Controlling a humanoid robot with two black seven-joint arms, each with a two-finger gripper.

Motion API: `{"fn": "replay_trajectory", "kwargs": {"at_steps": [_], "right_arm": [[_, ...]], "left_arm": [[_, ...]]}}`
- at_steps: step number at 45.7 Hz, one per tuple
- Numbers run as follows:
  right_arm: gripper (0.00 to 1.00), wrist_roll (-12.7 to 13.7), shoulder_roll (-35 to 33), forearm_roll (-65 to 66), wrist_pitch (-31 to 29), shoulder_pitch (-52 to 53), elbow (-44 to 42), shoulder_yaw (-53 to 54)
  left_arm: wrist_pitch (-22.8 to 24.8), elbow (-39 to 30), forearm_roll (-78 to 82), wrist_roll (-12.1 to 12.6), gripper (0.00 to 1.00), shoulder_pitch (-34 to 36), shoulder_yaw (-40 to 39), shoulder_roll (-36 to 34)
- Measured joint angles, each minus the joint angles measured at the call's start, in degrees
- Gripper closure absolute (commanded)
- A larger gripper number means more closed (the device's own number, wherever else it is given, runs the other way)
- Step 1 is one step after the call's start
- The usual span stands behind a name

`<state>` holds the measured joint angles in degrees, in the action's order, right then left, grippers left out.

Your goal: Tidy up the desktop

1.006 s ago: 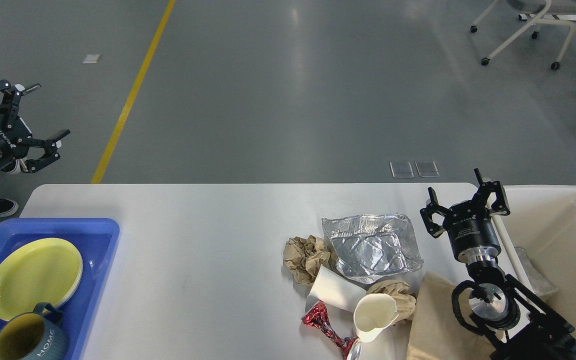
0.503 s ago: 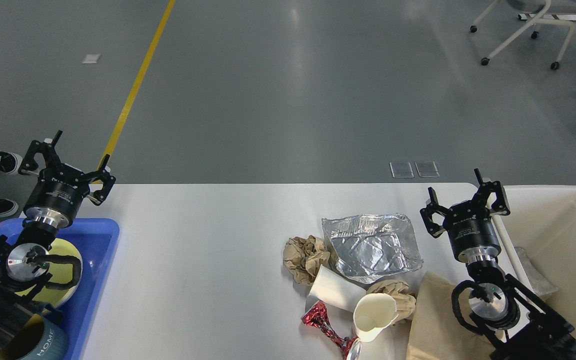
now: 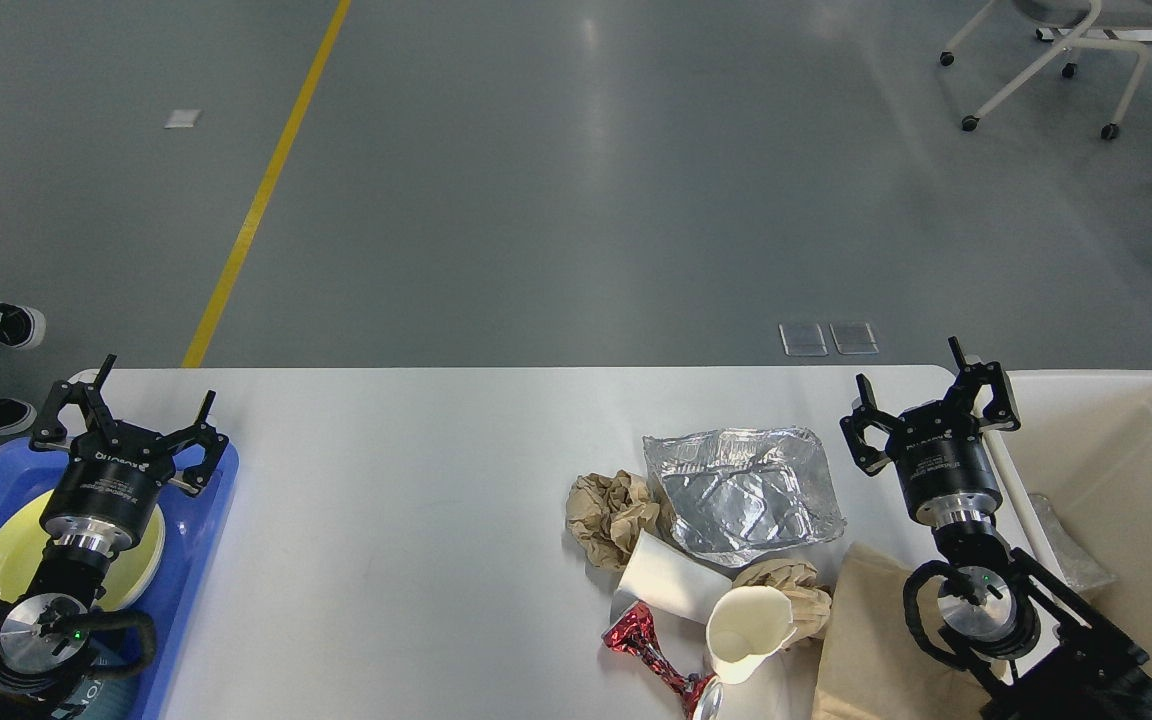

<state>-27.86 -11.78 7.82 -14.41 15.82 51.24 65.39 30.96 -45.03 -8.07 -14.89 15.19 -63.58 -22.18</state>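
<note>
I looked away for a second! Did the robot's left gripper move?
Yes. The left gripper, open, swung right and down from beside the yellow floor line to above the blue plastic tray.

Two paper cups (image 3: pixel 751 630), seemingly two paper wads (image 3: pixel 611 512), one foil tray (image 3: pixel 741 485)

The left arm hides most of the yellow plate (image 3: pixel 6 555).

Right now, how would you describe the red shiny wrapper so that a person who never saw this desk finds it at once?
Start at the white-grey desktop and go to the heap of rubbish at its near right, beside the cream bin. At the heap's near left edge lies the red foil wrapper, twisted, just left of the tipped white paper cup. It is the only red thing there; its neighbours are brown paper, white cups and a silver foil tray.
</note>
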Motion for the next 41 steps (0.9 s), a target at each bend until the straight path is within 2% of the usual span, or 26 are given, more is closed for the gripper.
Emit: {"fn": "replay_trajectory", "kwargs": {"at_steps": [4, 8, 41], "right_arm": [[0.0, 0.0, 0.0, 0.0, 0.0, 0.0, 0.0, 0.0], [0.0, 0.0, 0.0, 0.0, 0.0, 0.0, 0.0, 0.0], [0.0, 0.0, 0.0, 0.02, 0.04, 0.0, 0.0, 0.0]], "left_arm": [[1.41, -0.05, 0.03, 1.36, 0.04, -0.06, -0.54, 0.05], [1.88, -0.06, -0.01, 1.72, 0.04, -0.06, -0.83, 0.05], [2.6, 0.03, -0.55, 0.86, 0.04, 2.95, -5.91, 0.34]]}}
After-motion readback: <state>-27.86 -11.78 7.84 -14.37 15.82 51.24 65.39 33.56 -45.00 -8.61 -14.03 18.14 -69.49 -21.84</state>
